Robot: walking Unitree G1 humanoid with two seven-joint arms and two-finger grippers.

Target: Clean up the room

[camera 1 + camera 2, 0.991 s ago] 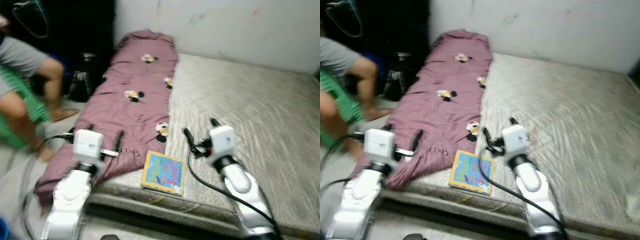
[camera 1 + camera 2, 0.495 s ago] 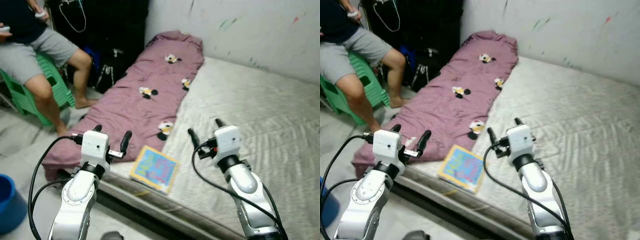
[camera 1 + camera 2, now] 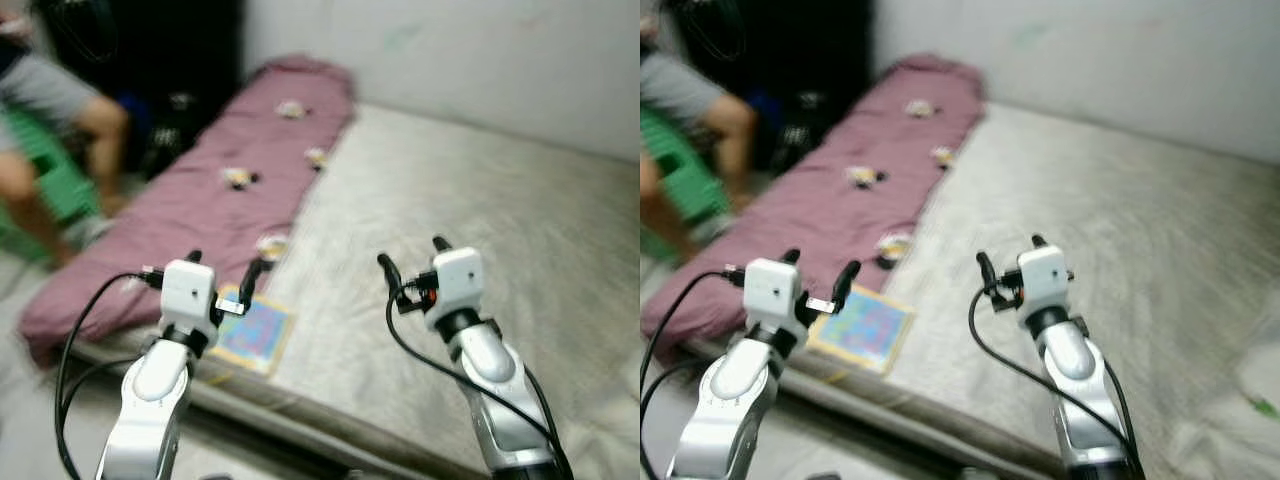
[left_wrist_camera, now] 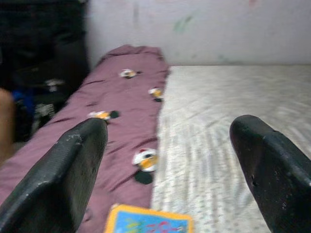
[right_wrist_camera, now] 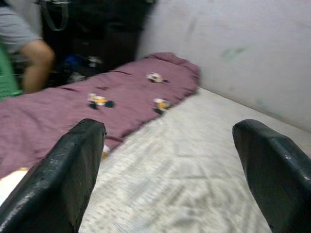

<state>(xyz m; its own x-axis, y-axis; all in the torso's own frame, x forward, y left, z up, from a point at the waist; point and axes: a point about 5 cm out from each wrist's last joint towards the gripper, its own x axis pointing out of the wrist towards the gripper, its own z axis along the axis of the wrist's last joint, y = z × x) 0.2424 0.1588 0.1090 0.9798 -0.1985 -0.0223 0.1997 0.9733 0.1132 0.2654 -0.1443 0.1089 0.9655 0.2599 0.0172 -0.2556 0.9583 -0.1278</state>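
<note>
One bare grey mattress [image 3: 480, 210], on the floor against a pale wall [image 3: 450, 60]. One long purple blanket [image 3: 190, 195] down the mattress's left side, long way running from the near edge up to the wall, with little yellow, white and black cartoon patches, four of them by count in the head views, all blurry. One flat picture book [image 3: 252, 330] lying face up at the near left edge of the mattress, just beside the blanket's near end, long way pointing roughly toward the wall and turned a bit to the right; blue cover with a yellow border, writing on it too blurry to read. Two silver arms held up over the near edge. Left pincer [image 3: 222, 268] up above the book, not touching it, two black fingers [image 4: 68, 170] spread wide apart with nothing between, aimed along the line where the blanket meets the mattress. Right pincer [image 3: 412, 258] over the bare middle of the mattress, well apart from the book, fingers [image 5: 73, 165] also spread wide with nothing held. One person sitting at the far left on something green [image 3: 45, 160], bare legs [image 3: 105, 120] and grey shorts in sight. Dark bags [image 3: 170, 130] on the floor between the person and the blanket. No brand or label readable anywhere.
</note>
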